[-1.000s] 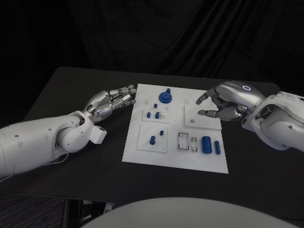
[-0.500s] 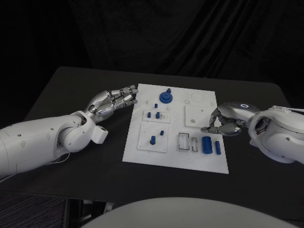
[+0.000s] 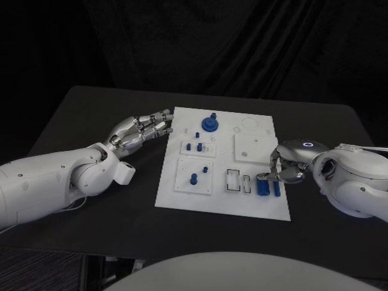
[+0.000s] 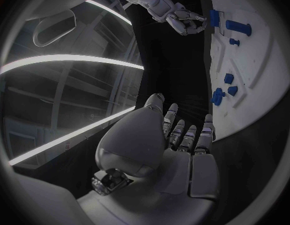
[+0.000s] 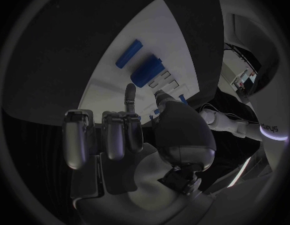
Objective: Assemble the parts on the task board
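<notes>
On the task board point(image 3: 255, 209), blue parts point(image 3: 264, 183) in recesses, right hand point(image 3: 286, 167) above

A robotics lab or test cell is indicated: a black worktop point(image 3: 89, 115) is backed by black curtains point(image 3: 247, 48), a white task board point(image 3: 225, 200) is laid on it, and long ceiling strip lights point(image 4: 64, 62) are seen overhead.

No readable text, label, brand, number or sign is found on anything shown in these views.
</notes>
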Tool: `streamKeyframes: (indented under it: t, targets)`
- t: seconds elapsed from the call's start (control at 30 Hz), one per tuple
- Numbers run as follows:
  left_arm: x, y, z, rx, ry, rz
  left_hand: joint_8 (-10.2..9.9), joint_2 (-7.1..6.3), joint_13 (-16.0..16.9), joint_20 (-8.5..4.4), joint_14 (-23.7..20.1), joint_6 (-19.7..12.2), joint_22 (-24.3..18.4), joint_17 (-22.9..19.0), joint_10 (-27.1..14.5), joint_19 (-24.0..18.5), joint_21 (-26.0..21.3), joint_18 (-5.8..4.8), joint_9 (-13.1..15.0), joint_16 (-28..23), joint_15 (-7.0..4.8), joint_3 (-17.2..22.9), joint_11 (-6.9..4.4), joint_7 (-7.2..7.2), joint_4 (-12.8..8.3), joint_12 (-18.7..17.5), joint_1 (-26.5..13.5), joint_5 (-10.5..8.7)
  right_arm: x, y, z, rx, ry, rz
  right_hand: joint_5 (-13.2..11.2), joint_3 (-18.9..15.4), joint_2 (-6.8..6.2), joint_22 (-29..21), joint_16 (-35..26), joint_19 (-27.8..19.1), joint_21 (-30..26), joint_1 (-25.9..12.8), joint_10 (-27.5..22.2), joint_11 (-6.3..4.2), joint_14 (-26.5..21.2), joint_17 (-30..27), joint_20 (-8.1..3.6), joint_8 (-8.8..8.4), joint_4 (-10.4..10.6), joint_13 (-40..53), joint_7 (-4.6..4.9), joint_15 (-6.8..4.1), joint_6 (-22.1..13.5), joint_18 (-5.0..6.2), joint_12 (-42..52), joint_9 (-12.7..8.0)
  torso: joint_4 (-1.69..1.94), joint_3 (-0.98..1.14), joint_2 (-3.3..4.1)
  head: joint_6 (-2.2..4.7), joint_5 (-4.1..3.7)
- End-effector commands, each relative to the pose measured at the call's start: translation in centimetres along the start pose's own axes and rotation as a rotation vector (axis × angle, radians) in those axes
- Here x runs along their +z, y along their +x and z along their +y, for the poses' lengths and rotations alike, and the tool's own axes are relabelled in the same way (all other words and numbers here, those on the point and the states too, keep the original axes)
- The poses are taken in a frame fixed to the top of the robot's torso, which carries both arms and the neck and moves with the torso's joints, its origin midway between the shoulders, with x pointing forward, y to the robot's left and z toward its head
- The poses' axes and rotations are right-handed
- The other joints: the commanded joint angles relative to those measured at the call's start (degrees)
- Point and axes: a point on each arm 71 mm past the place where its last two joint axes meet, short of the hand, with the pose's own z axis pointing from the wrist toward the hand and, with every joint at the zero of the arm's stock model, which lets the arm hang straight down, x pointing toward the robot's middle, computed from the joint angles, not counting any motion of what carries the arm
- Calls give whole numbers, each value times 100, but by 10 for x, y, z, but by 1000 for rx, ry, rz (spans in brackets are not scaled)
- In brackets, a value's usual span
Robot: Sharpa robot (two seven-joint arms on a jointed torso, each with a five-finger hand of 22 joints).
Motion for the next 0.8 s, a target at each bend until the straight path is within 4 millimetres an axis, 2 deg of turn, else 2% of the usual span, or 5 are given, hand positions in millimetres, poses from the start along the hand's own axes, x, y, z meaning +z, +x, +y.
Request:
streamKeyframes:
  t: [0.03,0.1,0.2,0.47,0.8]
  targets:
    - [0,2,0,-17,11,17,13,27,2,-5,-26,-24,-6,-7,-24,-15,-14,-81,-2,-2,12,45,33,13,-3,7,43,22,-2,2,-1,-52,53,-10,-38,14,-66,1443,16,512,53,-27,596,-47,584,1506,-30,70,18,1507,-6,-47,-62,-82,14,112,-23,-13,3,-1,31]
    - [0,2,0,-18,9,17,11,30,2,-5,-29,-31,-11,-8,-28,-18,-16,-83,-3,-4,12,53,36,16,-9,4,47,23,-3,4,0,-54,51,-11,-39,-11,-125,1455,16,529,89,-39,596,-56,584,1506,-36,129,20,1507,-16,-55,-82,-91,14,223,-25,-16,3,-1,41]
    - [0,2,0,-19,8,18,11,30,2,-5,-29,-31,-11,-8,-28,-18,-16,-83,-3,-4,12,53,36,16,-9,4,47,23,-3,6,1,-54,47,-12,-88,-28,-152,1459,16,533,100,-58,596,-60,584,1506,-40,157,23,1507,-19,-59,-97,-94,14,287,-13,-6,-1,-1,27]
    - [-1,1,1,-19,5,18,10,32,2,-5,-29,-31,-13,-8,-30,-19,-17,-84,-3,-4,13,61,39,18,-15,4,52,24,-2,9,3,-45,37,-26,-116,-16,-125,1458,16,532,99,-64,596,-61,584,1506,-42,177,22,1507,-21,-62,-102,-93,14,332,-14,5,0,-1,18]
    - [-1,1,2,-22,2,22,10,34,3,-5,-29,-34,-13,-7,-29,-19,-18,-86,-3,-3,13,67,41,19,-20,6,56,25,2,15,5,-44,29,-15,-140,-21,-94,1455,16,527,91,-157,596,-60,584,1506,-44,176,27,1507,-18,-61,-108,-91,14,372,-16,3,-4,-1,14]
